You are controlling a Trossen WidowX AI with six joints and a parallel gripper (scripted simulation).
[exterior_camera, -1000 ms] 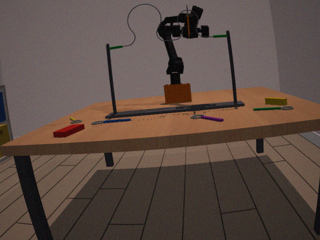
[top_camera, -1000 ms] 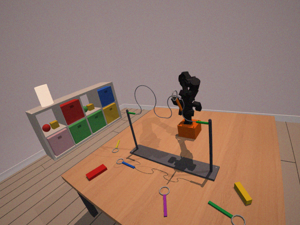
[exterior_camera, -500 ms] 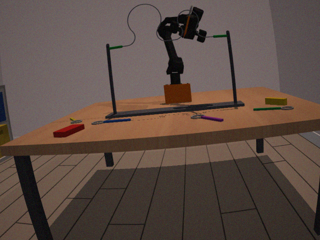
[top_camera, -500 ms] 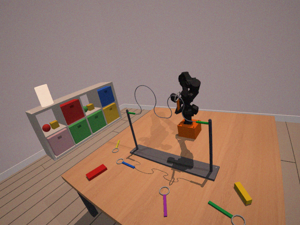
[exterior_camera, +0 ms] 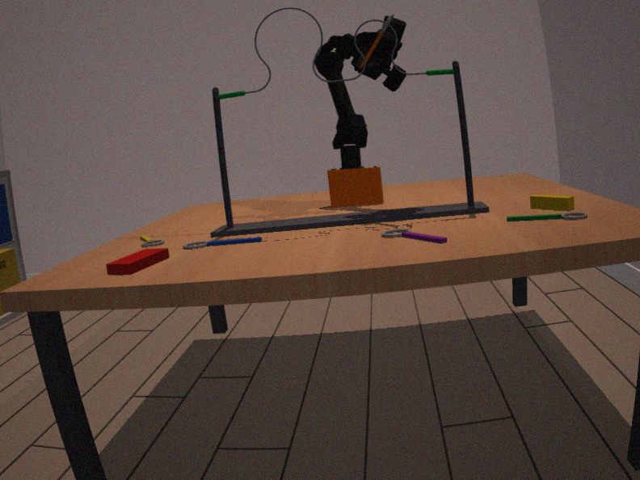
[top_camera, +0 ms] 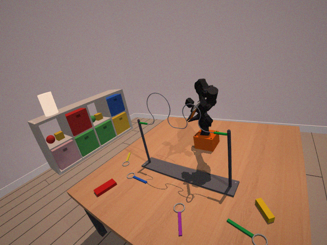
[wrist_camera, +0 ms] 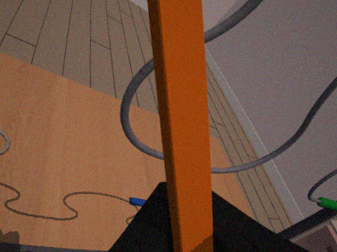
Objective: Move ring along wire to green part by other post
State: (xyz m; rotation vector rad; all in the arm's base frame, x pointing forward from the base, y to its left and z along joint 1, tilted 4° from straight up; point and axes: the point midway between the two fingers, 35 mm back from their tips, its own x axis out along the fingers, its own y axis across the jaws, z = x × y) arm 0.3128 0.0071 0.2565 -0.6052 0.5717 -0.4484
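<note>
My gripper [top_camera: 190, 118] [exterior_camera: 364, 62] [wrist_camera: 178, 190] is shut on the orange handle [top_camera: 193, 114] [exterior_camera: 372, 49] [wrist_camera: 184, 110], which slants up to the ring. The grey ring [top_camera: 197, 104] [exterior_camera: 389, 19] is nearly edge-on at the upper right of the smaller wire loop; it is out of the wrist view. Touching or clearance there cannot be told. The grey wire [top_camera: 155, 93] [exterior_camera: 289, 8] [wrist_camera: 123, 114] runs between the left green part [top_camera: 143, 123] [exterior_camera: 232, 94] [wrist_camera: 328, 203] and the right green part [top_camera: 220, 133] [exterior_camera: 440, 72]. The wire passes behind the handle in the wrist view.
The left post [top_camera: 144, 144] [exterior_camera: 222, 154] and right post [top_camera: 229, 158] [exterior_camera: 463, 138] stand on a dark base. Loose rings with blue [top_camera: 139, 179], purple [top_camera: 179, 223], green [top_camera: 240, 227] and yellow handles, a red block [top_camera: 105, 187] and a yellow block [top_camera: 264, 210] lie on the table.
</note>
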